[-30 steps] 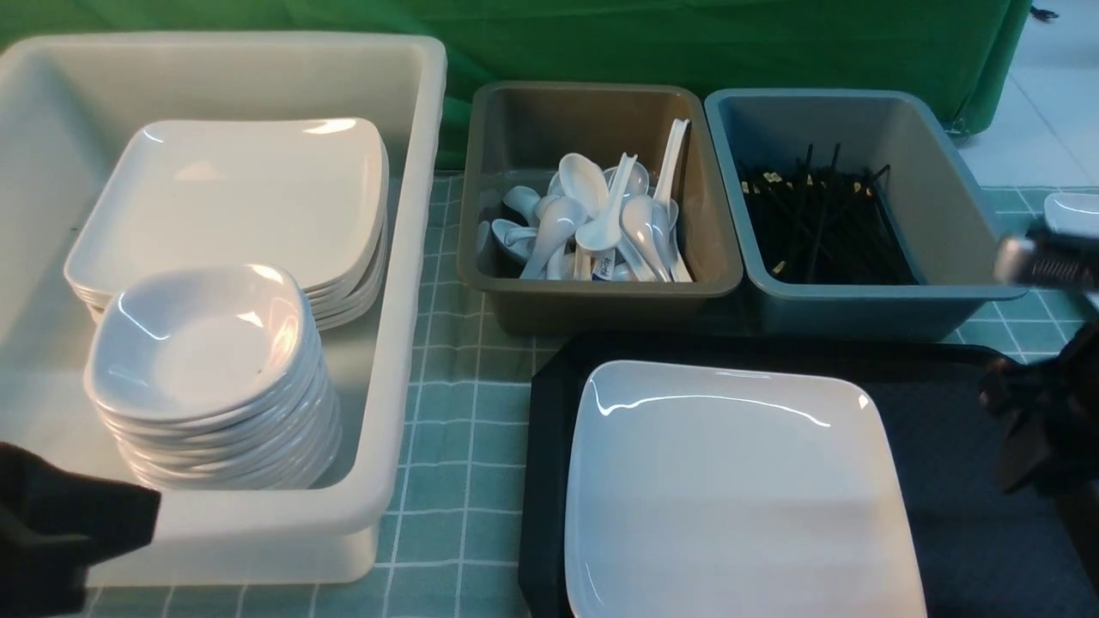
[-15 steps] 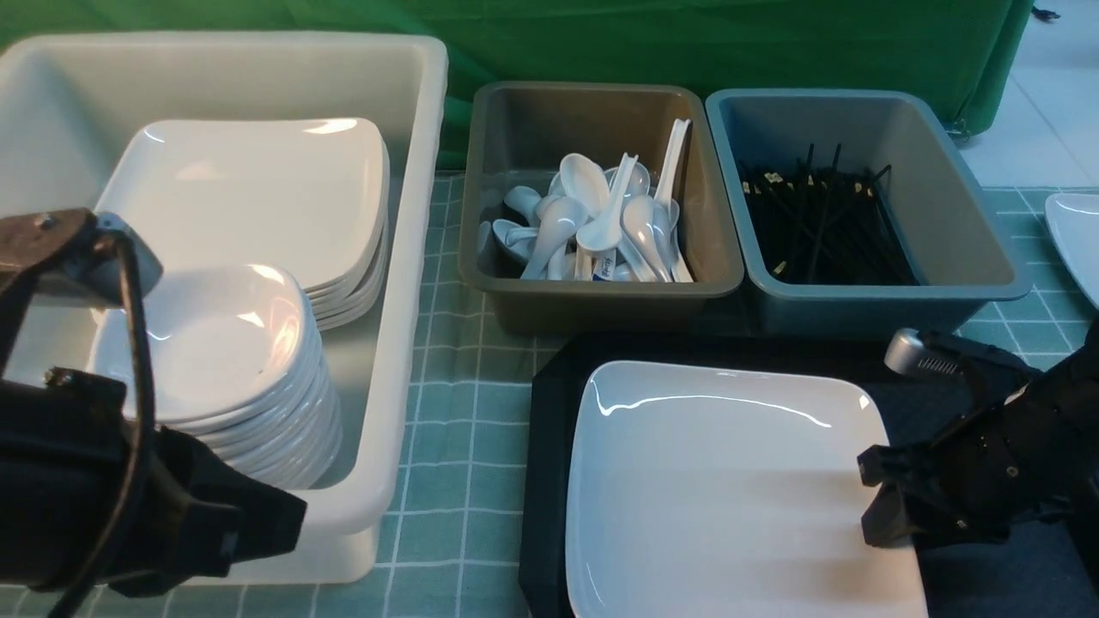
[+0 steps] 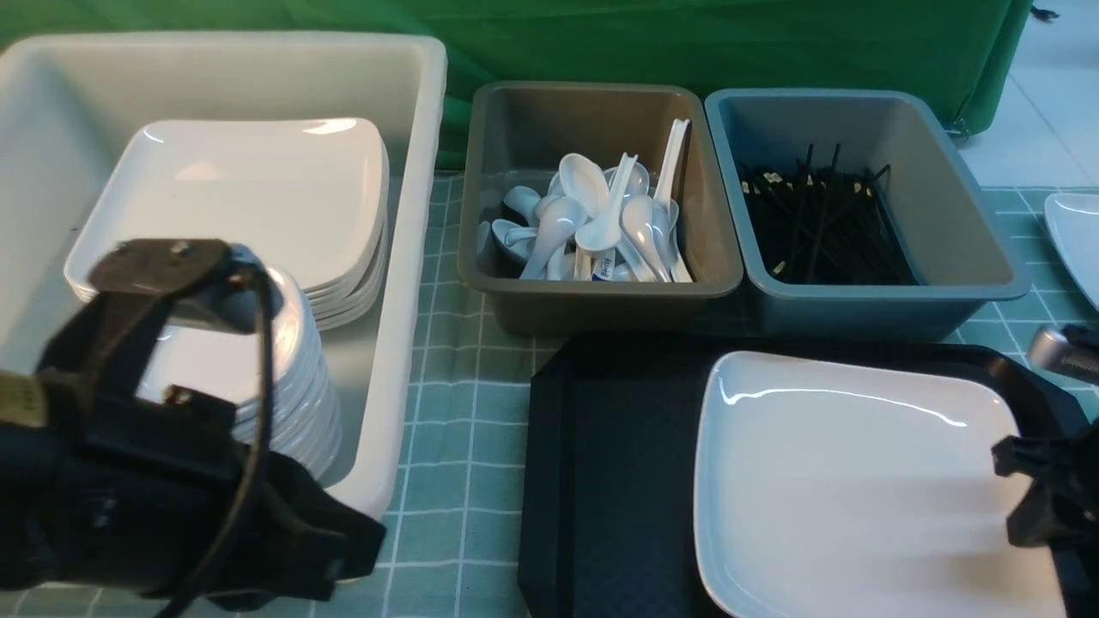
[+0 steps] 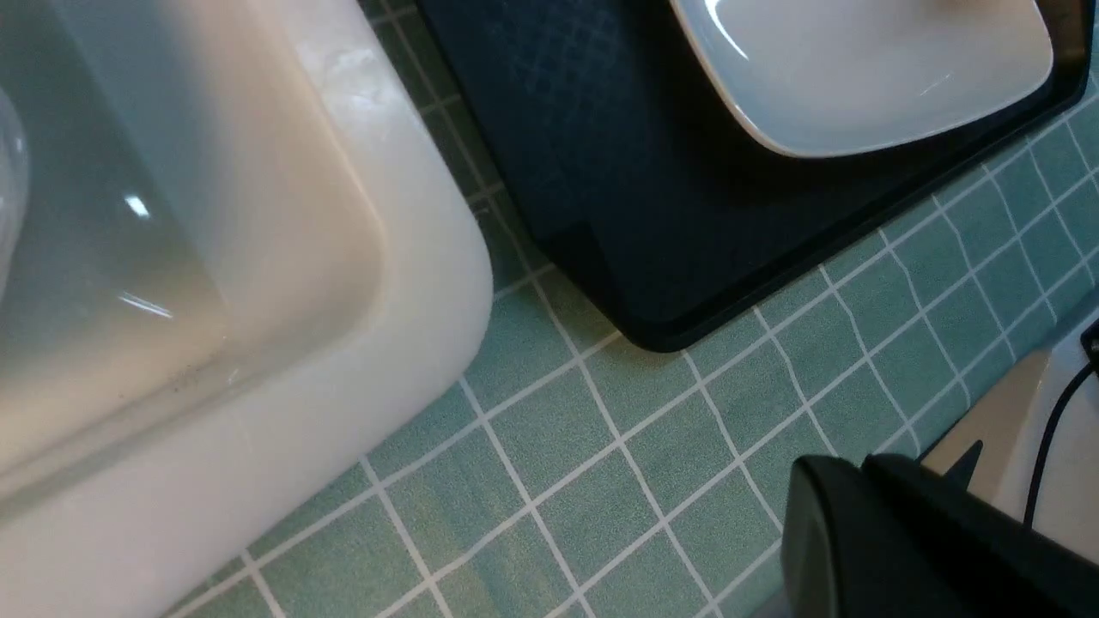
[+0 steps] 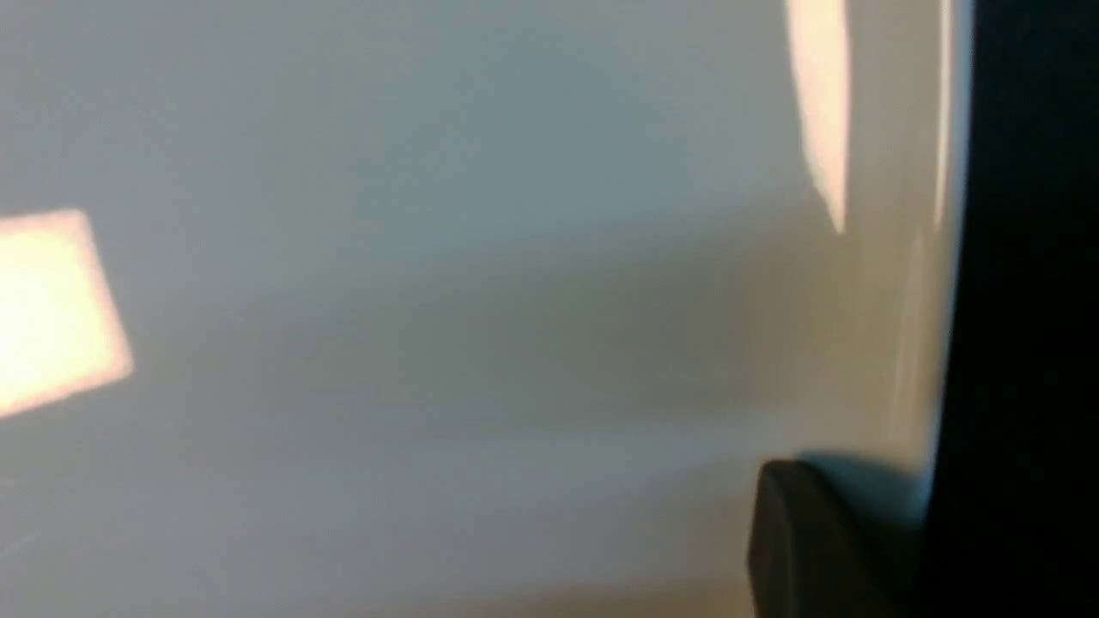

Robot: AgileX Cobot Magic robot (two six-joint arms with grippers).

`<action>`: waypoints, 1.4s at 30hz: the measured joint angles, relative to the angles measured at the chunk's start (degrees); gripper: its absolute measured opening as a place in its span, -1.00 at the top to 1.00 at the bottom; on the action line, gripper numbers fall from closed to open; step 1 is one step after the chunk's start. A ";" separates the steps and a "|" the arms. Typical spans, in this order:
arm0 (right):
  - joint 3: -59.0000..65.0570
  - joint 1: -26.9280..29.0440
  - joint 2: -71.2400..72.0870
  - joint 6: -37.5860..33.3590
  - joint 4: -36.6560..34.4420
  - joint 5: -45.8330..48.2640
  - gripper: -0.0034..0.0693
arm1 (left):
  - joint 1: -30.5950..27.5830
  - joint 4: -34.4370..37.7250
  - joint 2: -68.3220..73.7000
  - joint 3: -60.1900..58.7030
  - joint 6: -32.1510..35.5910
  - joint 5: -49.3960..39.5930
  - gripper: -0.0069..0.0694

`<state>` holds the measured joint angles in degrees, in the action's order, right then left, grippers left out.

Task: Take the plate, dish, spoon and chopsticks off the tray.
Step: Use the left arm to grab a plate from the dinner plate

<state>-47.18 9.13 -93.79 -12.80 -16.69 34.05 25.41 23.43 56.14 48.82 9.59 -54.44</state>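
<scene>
The large white square plate [image 3: 859, 481] lies on the right part of the black tray [image 3: 601, 446]. My right gripper [image 3: 1022, 489] is at the plate's right rim and shut on it. In the right wrist view one dark finger [image 5: 807, 532] lies on the plate [image 5: 429, 300] next to its rim, and the other finger is hidden. My left gripper [image 3: 361, 549] is shut and empty, high over the tablecloth by the white bin's front corner. It shows in the left wrist view [image 4: 859, 472] near the tray's corner [image 4: 635, 283]. No spoon, chopsticks or small dish is on the tray.
A white bin [image 3: 412, 257] on the left holds stacked plates and small dishes [image 3: 292, 378]. A brown bin [image 3: 601, 292] holds spoons. A grey-blue bin [image 3: 876, 296] holds chopsticks. Another white plate [image 3: 1077, 240] lies at the far right edge.
The plate has slid to the right across the tray with my right gripper on its right rim. My left arm has moved right, toward the tray.
</scene>
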 joint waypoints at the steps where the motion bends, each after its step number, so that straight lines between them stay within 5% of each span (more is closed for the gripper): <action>1: 0.00 0.12 0.00 -0.07 0.32 0.90 0.45 | 0.89 0.00 0.91 0.00 -0.05 0.91 0.79; 3: 0.00 0.12 0.16 -0.06 1.66 2.97 0.02 | 4.50 -0.31 4.71 0.00 -0.75 4.17 0.79; 4: 0.00 0.12 0.25 -0.06 1.72 3.09 -0.03 | 4.83 -0.36 5.43 0.00 -0.93 4.40 0.79; 5: 0.00 0.06 1.10 -0.12 2.05 4.77 -0.41 | 7.60 -1.38 8.26 0.41 -1.73 5.83 0.79; 8: -1.26 -0.01 6.14 -0.26 2.35 8.13 -0.66 | 13.52 -4.93 15.64 3.72 -6.10 6.54 0.79; 14: -2.89 -0.06 20.65 -0.61 2.35 10.64 -0.14 | 19.76 -10.01 26.45 11.93 -11.64 8.34 0.79; 17: -2.91 -0.06 33.76 -0.53 1.53 12.97 0.51 | 22.16 -10.27 34.17 18.19 -13.00 9.91 0.74; 21: -2.91 -0.13 42.62 -0.53 0.66 14.91 0.80 | 22.66 -10.27 42.77 24.34 -14.65 10.50 0.51; 32: -2.86 -0.13 47.02 -0.58 -0.66 16.20 0.78 | 22.66 -11.14 58.75 32.58 -21.13 13.74 -0.42; 39: -2.80 -0.13 46.53 -0.58 -0.66 16.26 0.75 | 22.66 -8.57 61.23 32.65 -21.13 16.87 -0.39; 42: -2.80 -0.13 46.53 -0.58 -0.68 15.81 0.73 | 22.66 -7.18 62.00 32.79 -21.13 18.21 -0.14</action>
<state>-49.98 9.00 -47.26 -13.38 -17.38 49.87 48.07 16.25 118.14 81.62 -11.54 -36.24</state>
